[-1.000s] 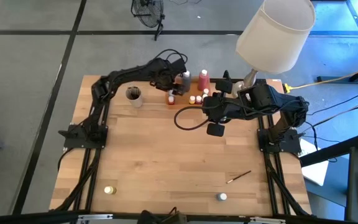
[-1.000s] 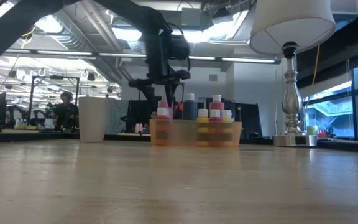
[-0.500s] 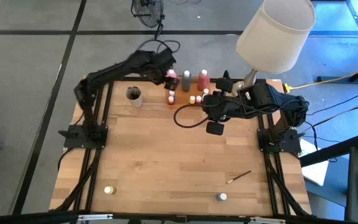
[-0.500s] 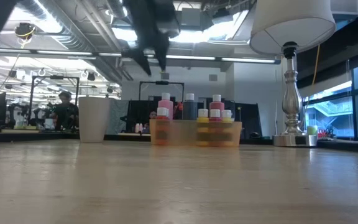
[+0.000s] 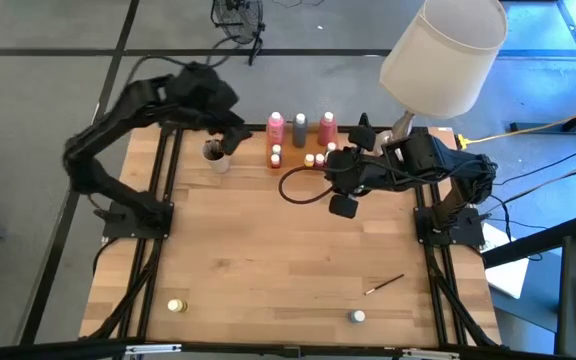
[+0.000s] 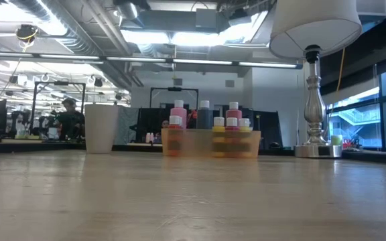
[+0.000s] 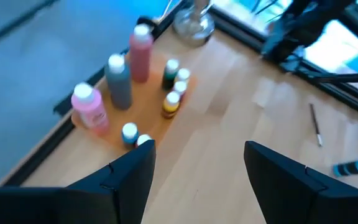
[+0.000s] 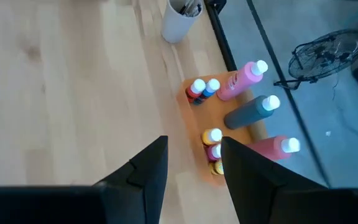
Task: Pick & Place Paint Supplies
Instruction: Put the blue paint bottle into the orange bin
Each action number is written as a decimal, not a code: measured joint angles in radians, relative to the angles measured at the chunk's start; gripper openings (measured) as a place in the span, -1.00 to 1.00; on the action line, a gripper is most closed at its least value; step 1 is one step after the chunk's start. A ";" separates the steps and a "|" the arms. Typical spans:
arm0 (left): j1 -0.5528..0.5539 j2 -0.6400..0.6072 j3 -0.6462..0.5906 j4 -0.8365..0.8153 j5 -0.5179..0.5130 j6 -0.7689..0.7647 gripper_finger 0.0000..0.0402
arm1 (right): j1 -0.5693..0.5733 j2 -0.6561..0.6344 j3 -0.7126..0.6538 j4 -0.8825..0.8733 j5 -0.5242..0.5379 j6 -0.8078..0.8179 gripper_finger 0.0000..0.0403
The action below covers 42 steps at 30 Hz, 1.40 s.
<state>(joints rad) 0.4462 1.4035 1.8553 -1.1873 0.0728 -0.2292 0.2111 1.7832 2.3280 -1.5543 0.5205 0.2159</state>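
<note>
While both arms are raised above the far half of the wooden table (image 5: pixel 268 250), nothing is held by either of them. A lamp (image 5: pixel 438 60) with a broad white shade is seen at the far right corner, its metal stem rising beside the table's edge in the low view. The left gripper (image 7: pixel 194 171) is lifted high over the far left corner, above the beige cup (image 5: pixel 215 153), and its fingers are spread wide with only air between them. The right gripper (image 8: pixel 194 165) is poised just beside the right end of the orange tray (image 5: pixel 290 163), with its jaws parted around nothing. On that tray, at the far edge of the table, three tall white-capped bottles are stood upright in a row: a pink bottle (image 5: pixel 275 127), a grey bottle (image 5: pixel 300 127) and a darker pink bottle (image 5: pixel 327 128). Small pots (image 5: pixel 313 158) are clustered on the tray in front of them. A thin brush (image 5: pixel 384 285) is left lying on the near right part of the table, a white-lidded pot (image 5: pixel 356 317) is found near it, and a yellow-lidded pot (image 5: pixel 175 306) is placed well apart at the near left.
</note>
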 joint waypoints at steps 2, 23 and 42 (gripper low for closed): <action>-0.016 -0.036 0.000 0.000 0.000 0.028 0.20 | 0.000 0.000 0.000 0.005 -0.001 0.044 -0.25; -0.299 -0.146 0.000 -0.389 0.199 -0.019 0.18 | 0.146 0.016 0.000 0.073 -0.315 0.400 -0.25; -0.783 -0.151 0.000 -0.335 -0.258 -0.569 0.18 | 0.452 0.025 -0.003 -0.005 -0.418 0.886 -0.25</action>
<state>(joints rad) -0.3367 1.2527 1.8549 -1.5219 -0.1856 -0.7979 0.6633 1.8077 2.3250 -1.5589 0.1025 1.1023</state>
